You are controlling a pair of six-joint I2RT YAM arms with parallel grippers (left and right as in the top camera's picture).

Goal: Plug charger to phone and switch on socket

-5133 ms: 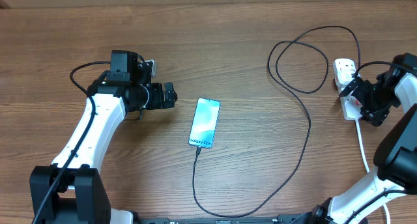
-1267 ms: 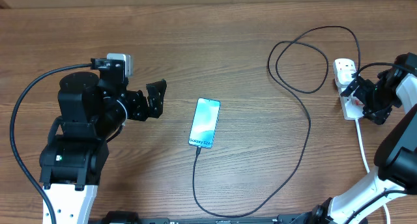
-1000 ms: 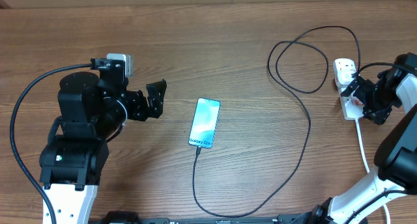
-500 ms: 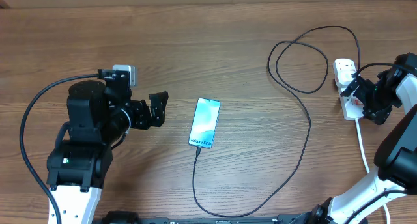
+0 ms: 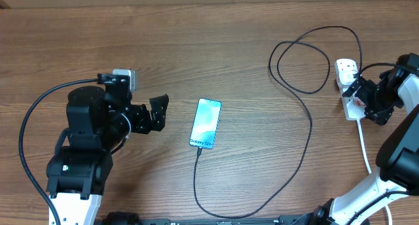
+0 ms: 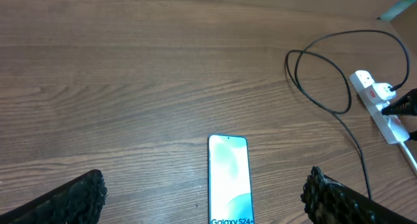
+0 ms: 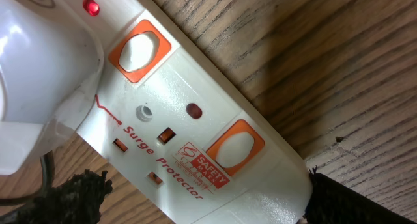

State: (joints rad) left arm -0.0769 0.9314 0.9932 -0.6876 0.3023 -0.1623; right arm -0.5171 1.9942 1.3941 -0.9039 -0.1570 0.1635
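Observation:
The phone [image 5: 205, 123] lies flat on the wooden table with its blue-teal screen up; it also shows in the left wrist view [image 6: 229, 178]. The black charger cable [image 5: 308, 140] runs from the phone's near end, loops right and up to the white socket strip [image 5: 346, 70]. My left gripper [image 5: 159, 110] is open and empty, left of the phone. My right gripper [image 5: 359, 99] is open over the strip, its fingers either side of the strip's end [image 7: 215, 152]. A small red light [image 7: 92, 6] glows beside one orange switch [image 7: 139, 50]; the second light [image 7: 193, 110] is dark.
A white plug body [image 7: 32, 74] sits in the strip, with a dark lead [image 7: 45, 165] below it. The strip's white cord [image 5: 364, 146] runs toward the front right. The cable's loops [image 6: 322, 71] lie between the phone and the strip.
My left arm has drawn back and lifted from beside the phone. The right gripper, phone and cable have not moved.

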